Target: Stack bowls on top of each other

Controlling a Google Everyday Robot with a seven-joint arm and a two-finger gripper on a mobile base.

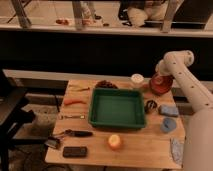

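Probably light, stiff and slippery, the red-orange bowl [161, 85] at middle right is best pinched at its thin rim, where the gripper [156, 75] sits with fingers closed; the purple bowl [106, 84] lies just above the green tray [118, 124].

Closed jaws at red-orange bowl [161, 86] — table's [142, 150] far right corner

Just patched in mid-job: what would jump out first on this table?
The big green tray fills the middle of the table. At the back right, the gripper, shut, sits at the red-orange bowl; the dark purple bowl lies apart behind the tray's left corner. An orange fruit glows near the front edge.
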